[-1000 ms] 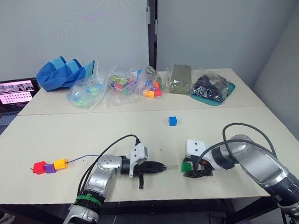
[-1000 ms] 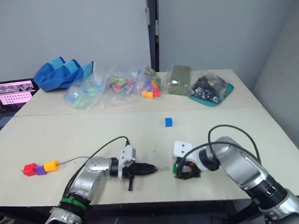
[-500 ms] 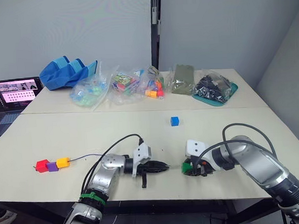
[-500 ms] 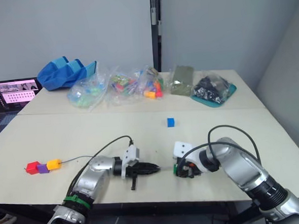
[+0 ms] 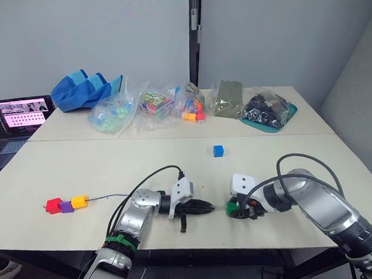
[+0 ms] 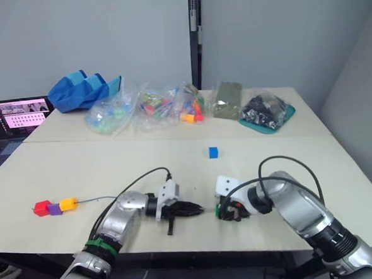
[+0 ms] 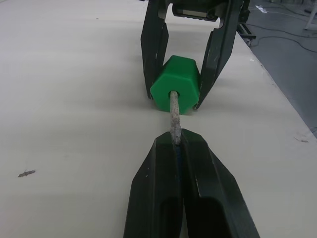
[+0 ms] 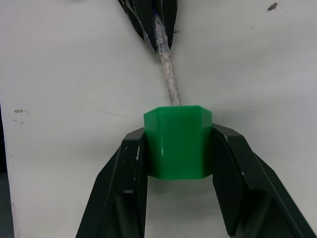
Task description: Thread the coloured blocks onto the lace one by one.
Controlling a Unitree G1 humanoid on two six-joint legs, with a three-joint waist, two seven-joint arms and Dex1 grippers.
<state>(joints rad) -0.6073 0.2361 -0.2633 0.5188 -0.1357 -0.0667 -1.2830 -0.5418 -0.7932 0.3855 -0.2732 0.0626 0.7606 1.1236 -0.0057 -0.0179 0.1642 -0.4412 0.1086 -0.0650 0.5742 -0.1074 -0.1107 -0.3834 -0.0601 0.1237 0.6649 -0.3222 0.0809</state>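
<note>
Near front edge of bench (image 5: 175, 165): left end effector (image 7: 174, 141) clenched on lace (image 7: 174, 116), stiff pale tip lying level, long axis pointing at right end effector (image 8: 178, 144), tip entering hole of green block (image 7: 175, 90). Right end effector grasping green block by two opposite sides, block low over the surface. Further left, near left edge: red block (image 5: 52, 206), purple block (image 5: 66, 207), yellow block (image 5: 79, 201) touching in a row, strung on lace. Mid-bench, apart, open room around: blue block (image 5: 219, 151). Far side: bags (image 5: 149, 107), blue cloth (image 5: 85, 90), laptop (image 5: 21, 114).
</note>
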